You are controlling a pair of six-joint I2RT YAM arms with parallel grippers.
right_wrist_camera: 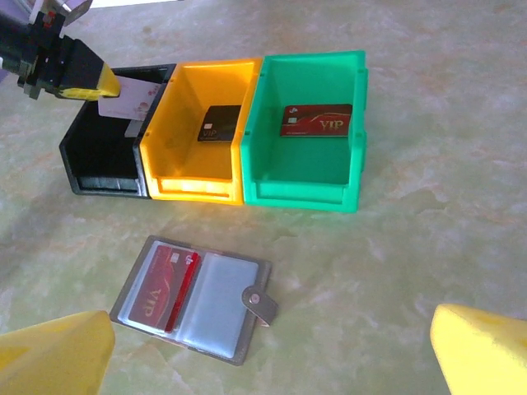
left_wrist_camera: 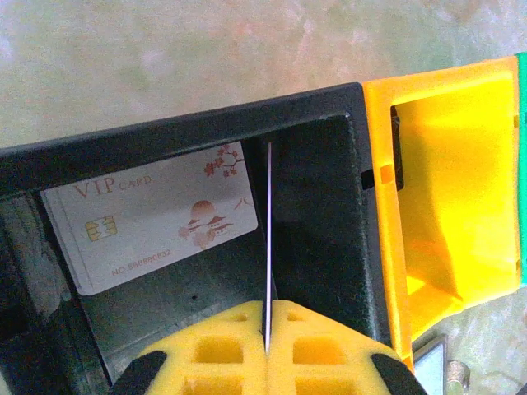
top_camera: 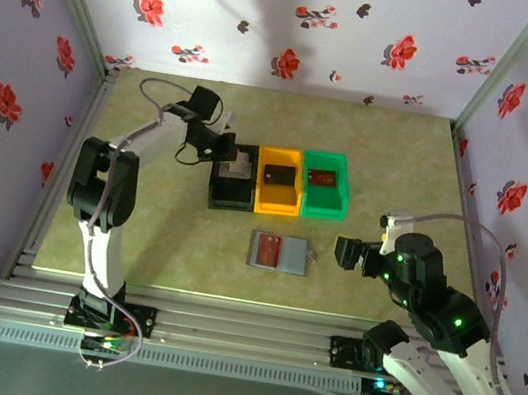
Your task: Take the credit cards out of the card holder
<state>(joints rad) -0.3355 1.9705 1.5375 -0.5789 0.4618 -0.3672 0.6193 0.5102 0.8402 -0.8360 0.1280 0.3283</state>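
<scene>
The left claw (left_wrist_camera: 268,333) is pressed together on a pale card (left_wrist_camera: 268,239), pinched upright and edge-on inside the black bin (left_wrist_camera: 165,140). Just left of that claw, a white card (left_wrist_camera: 156,218) lies on the bin floor. The right claw (right_wrist_camera: 268,352) is spread wide and holds nothing. Just ahead of it the card holder (right_wrist_camera: 216,309) lies open on the table (right_wrist_camera: 412,239), with a red card (right_wrist_camera: 165,288) in its left panel. Farther ahead, a dark card (right_wrist_camera: 218,123) sits in the orange bin (right_wrist_camera: 193,189) and a second red card (right_wrist_camera: 317,120) in the green bin (right_wrist_camera: 300,193).
</scene>
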